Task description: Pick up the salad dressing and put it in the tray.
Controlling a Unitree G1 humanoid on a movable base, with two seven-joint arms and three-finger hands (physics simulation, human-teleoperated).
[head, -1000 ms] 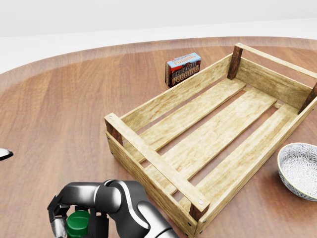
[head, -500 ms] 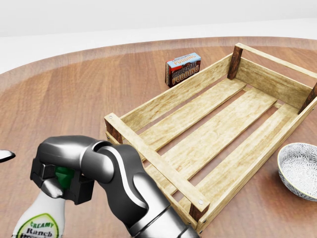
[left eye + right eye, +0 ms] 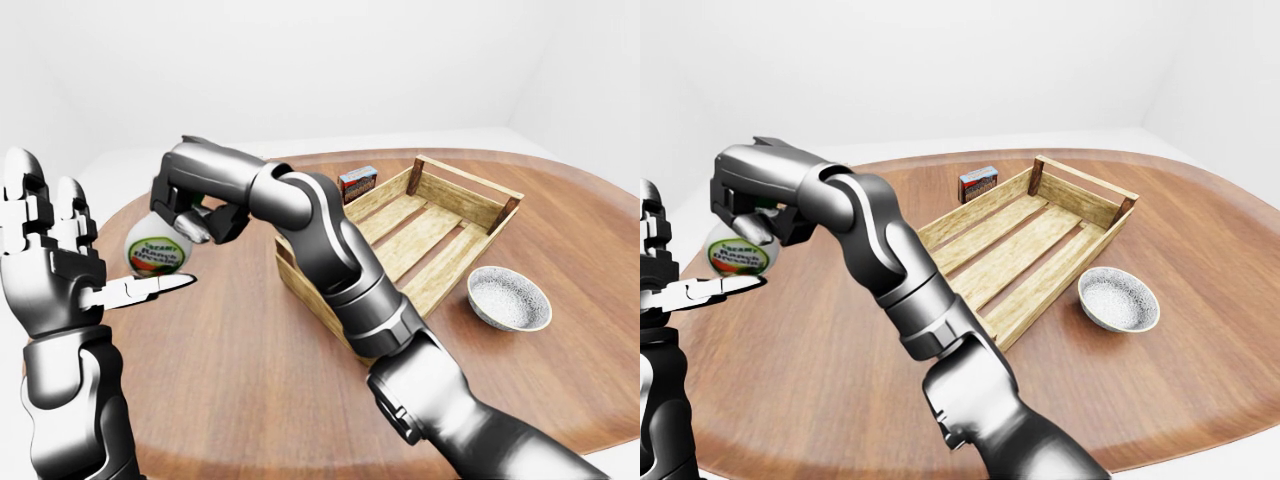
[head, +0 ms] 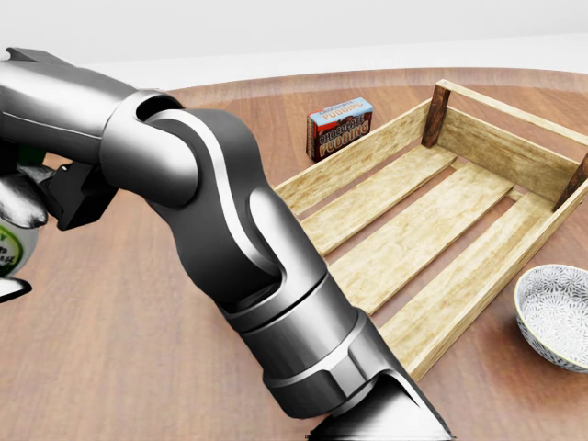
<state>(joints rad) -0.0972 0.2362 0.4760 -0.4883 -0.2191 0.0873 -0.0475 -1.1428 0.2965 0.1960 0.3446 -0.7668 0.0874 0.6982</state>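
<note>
The salad dressing (image 3: 157,250) is a white ranch bottle with a green cap. It hangs in the air above the left part of the table, tilted. My right hand (image 3: 192,220) is shut round its neck, with the arm reaching in from the bottom right. My left hand (image 3: 95,262) stands open just left of the bottle, fingers raised and one finger stretched out under it. The wooden slatted tray (image 3: 468,180) lies to the right of the bottle, with nothing in it. In the head view my right arm (image 4: 220,230) hides the tray's left end, and only a sliver of the bottle (image 4: 9,250) shows.
A chocolate pudding box (image 3: 357,184) stands just beyond the tray's left wall. A patterned grey bowl (image 3: 510,298) sits on the table right of the tray. The round wooden table (image 3: 230,350) has its edge close behind the bottle.
My right hand has lifted the dressing bottle off the table, rising from the bottom of the head view to its upper left. The arm now covers the tray's left corner.
</note>
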